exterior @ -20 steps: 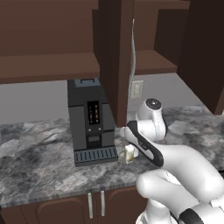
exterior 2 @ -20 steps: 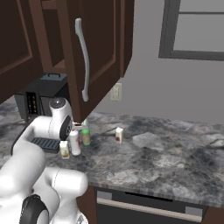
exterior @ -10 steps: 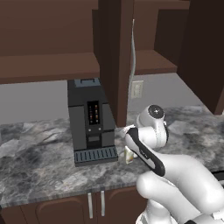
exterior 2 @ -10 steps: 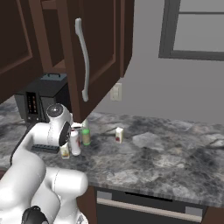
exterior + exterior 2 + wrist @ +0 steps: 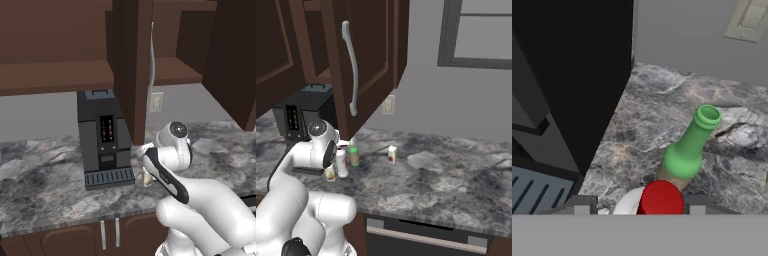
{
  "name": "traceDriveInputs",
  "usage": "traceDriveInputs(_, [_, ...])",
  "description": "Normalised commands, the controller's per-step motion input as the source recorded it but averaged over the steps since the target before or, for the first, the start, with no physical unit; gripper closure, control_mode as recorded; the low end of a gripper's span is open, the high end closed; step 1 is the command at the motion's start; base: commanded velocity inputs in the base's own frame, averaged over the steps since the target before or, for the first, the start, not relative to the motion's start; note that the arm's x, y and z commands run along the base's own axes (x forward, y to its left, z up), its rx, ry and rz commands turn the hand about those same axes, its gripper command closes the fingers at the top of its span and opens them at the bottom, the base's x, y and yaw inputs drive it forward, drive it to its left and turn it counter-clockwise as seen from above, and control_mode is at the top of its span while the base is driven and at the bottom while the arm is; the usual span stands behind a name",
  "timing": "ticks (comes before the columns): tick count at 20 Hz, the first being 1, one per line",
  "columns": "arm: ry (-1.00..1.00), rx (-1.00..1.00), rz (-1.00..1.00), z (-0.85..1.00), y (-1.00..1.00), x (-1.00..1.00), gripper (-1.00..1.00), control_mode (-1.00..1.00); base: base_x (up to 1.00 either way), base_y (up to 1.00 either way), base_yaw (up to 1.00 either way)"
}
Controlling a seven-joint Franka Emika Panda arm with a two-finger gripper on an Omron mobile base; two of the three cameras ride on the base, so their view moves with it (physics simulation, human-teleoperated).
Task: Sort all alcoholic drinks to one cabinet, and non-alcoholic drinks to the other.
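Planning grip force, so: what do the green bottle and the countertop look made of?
The green bottle looks like glossy glass: smooth green neck with an open rim, though it could be plastic. The countertop looks like polished stone, grey with marbled veining.

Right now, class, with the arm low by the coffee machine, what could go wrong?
1. The pincer sits over a red-capped white container right beside the green bottle; closing or lifting could tip the bottle.
2. The coffee machine stands close alongside, so a swing may strike it.
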Motion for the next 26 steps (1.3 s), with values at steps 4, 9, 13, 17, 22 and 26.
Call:
traceDriveInputs(4, [0.00,-0.01,0.00,-0.01,0.00,0.00,1.00,-1.00,0.00,0.00,0.00])
traceDriveInputs(9, [-0.01,0.00,0.00,0.00,0.00,0.00,1.00,-1.00,0.00,0.00,0.00])
traceDriveInputs(13, [-0.04,0.00,-0.01,0.09,0.04,-0.02,1.00,-1.00,0.00,0.00,0.00])
traceDriveInputs(17, [-0.01,0.00,-0.05,0.50,0.00,0.00,1.00,-1.00,0.00,0.00,0.00])
traceDriveInputs(22, [0.02,0.00,-0.06,0.68,0.00,0.00,1.00,-1.00,0.00,0.00,0.00])
traceDriveInputs(26, [0.04,0.00,-0.06,0.75,0.00,0.00,1.00,-1.00,0.00,0.00,0.00])
